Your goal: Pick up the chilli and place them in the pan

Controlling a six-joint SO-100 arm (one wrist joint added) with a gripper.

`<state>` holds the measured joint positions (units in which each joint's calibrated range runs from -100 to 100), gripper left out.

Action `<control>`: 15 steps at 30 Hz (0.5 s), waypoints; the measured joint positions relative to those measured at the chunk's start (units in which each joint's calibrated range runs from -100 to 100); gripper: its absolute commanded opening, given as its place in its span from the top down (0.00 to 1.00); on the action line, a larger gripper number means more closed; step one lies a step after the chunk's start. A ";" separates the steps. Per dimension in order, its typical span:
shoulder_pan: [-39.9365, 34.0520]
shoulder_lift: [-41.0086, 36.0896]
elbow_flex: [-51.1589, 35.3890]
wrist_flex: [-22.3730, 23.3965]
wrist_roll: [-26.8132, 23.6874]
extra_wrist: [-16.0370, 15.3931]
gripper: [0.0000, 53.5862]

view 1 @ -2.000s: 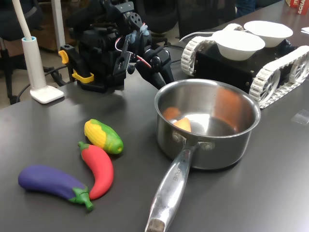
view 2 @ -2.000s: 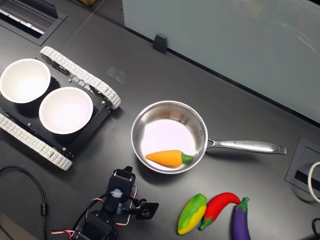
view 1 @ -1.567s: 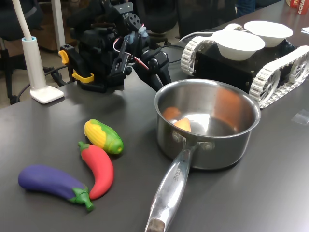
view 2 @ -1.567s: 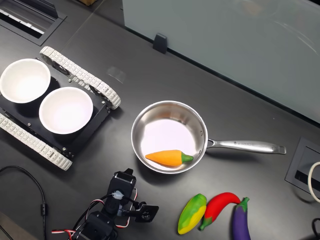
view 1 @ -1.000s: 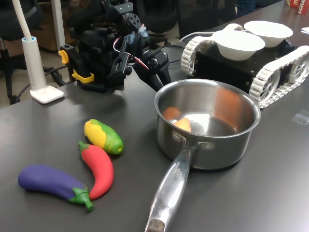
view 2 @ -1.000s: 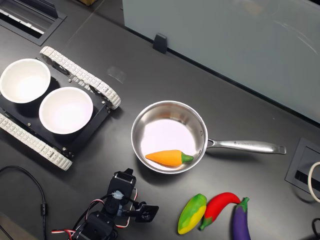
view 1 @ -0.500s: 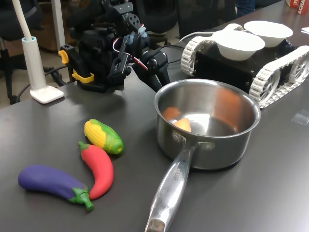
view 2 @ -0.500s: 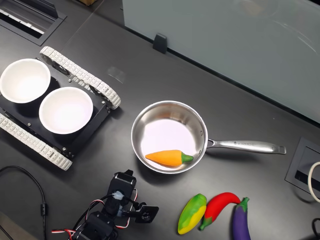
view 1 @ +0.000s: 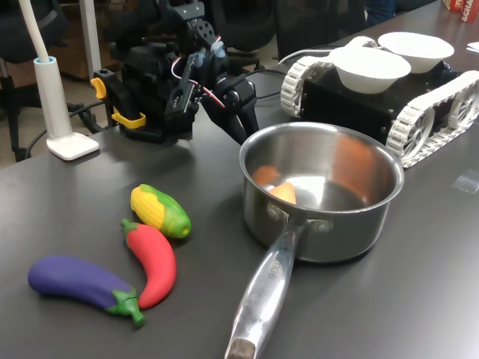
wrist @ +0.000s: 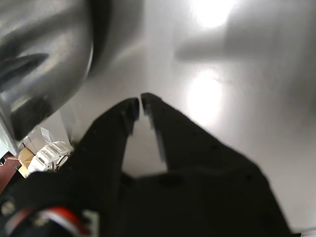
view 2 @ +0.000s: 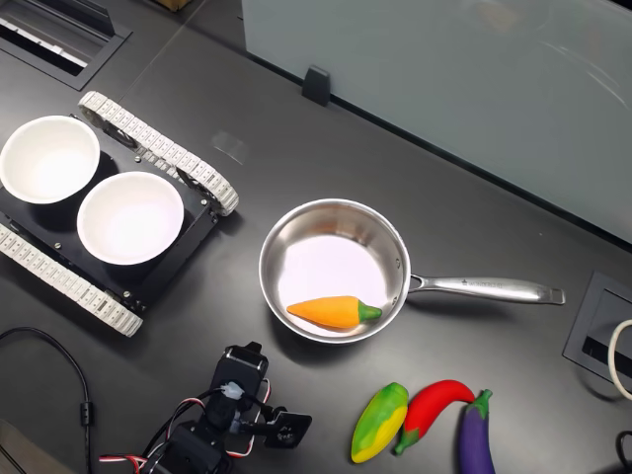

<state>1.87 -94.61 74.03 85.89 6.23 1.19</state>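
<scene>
Shifted slightly since two seconds ago: arm drawn a touch toward its base, away from the pan's rim, in both exterior views; vegetables and pan unmoved.

Wrist view: gripper [wrist: 139,106] with tips nearly touching, only a sliver of a gap, nothing held; bare table surface beneath, curved steel wall of the pan [wrist: 39,64] close alongside. No chilli visible.

First exterior view: gripper [view 1: 241,123] hanging just behind the pan [view 1: 322,217], tips pointed down at the table [view 1: 90,187]. Chilli [view 1: 153,262] lying well apart from it, toward the first exterior view's left, between the corn [view 1: 161,211] and the eggplant [view 1: 82,283], stem end just beside the corn. Something orange already inside the pan.

Second exterior view: gripper [view 2: 279,428] low in frame, below the pan [view 2: 336,269], which holds a carrot [view 2: 331,312]. Chilli [view 2: 434,408] off to the second exterior view's right, wedged between corn [view 2: 380,422] and eggplant [view 2: 475,434], apparently touching both.

Step in hand, by judgement: reaching for the chilli, not yet begun in earnest. Best done by opening wide first, swinging over the chilli's thick middle, descending straight to avoid nudging its neighbours, and closing across its narrow width.
</scene>
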 measured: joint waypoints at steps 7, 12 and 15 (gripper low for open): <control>1.10 0.00 -3.62 3.14 0.34 0.00 1.00; 1.10 0.00 -7.06 5.18 0.34 0.00 1.00; 1.10 0.00 -9.23 6.03 0.34 0.00 1.00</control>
<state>2.97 -94.61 64.80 91.93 6.57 1.19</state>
